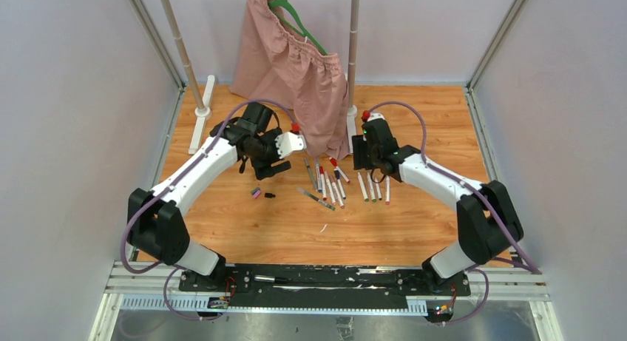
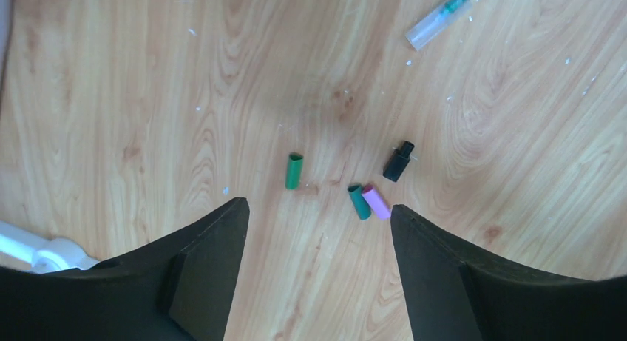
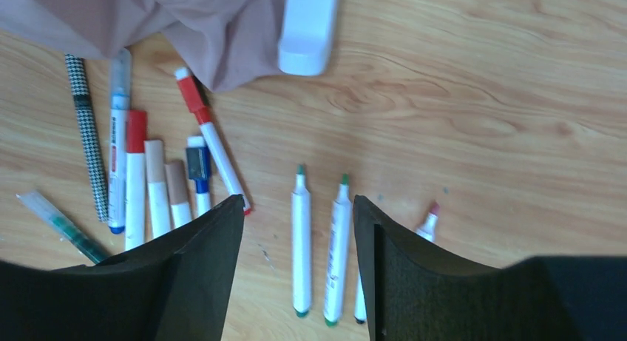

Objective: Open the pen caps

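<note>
Step in hand, as judged: the gap between one cap pull and the next, both pincers empty. Left pincer [image 2: 318, 215] with jaws spread wide and nothing between them, poised left of the hem of the pink cloth [image 1: 296, 67], over four loose caps [image 1: 256, 193] on the table [image 2: 148, 97]: green cap [image 2: 294, 171], teal cap [image 2: 359, 201] touching pink cap [image 2: 375, 202], black cap [image 2: 398, 162] a little apart. All four flat on the wood; green nearly straight up the left wrist view, teal and pink leaning one way side by side, black leaning the other, its narrow end away from the pincer.

Right pincer [image 3: 297, 208] likewise wide open and holding nothing, just right of the hem, above a row of uncapped pens [image 3: 339, 245] lying parallel, tips at the end nearer the cloth.

Caps left to do, at the hem itself: red cap [image 3: 136, 132] on a white pen [image 3: 135, 200] lying straight away from the cloth, second red cap [image 3: 191, 89] right at the cloth's edge on a slanted pen [image 3: 222, 160], more capped pens [image 3: 157, 200] beside them. Cap ends toward the cloth, barrels running away from it toward the arms.

Next move, probably: one pincer closing across a barrel at the hem, the other across its cap, then a straight pull along the pen's long axis — not sideways — with care not to snag the cloth or nudge neighbouring pens.
</note>
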You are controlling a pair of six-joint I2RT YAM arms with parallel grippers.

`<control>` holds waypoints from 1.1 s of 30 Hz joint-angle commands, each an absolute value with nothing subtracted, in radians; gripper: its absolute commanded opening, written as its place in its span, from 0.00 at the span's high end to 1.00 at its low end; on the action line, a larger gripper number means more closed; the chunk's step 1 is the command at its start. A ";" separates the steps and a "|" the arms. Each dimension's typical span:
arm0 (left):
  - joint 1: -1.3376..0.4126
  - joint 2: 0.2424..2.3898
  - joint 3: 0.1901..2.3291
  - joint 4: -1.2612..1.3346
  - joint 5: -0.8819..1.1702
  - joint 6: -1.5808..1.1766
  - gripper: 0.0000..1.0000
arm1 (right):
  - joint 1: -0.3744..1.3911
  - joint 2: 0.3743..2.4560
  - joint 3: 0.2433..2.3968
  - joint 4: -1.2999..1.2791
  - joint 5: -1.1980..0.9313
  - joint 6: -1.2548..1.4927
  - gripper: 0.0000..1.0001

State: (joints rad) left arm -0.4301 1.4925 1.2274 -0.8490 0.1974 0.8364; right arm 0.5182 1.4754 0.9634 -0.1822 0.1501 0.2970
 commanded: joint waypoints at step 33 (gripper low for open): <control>-0.337 1.285 1.187 -0.974 0.263 0.660 0.00 | 0.666 1.767 0.989 -0.008 0.113 0.229 0.88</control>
State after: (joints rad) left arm -0.3435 1.2968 1.1961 -0.9604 0.2546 0.6613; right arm 0.6342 1.7988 1.0363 -0.0143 0.1013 0.2386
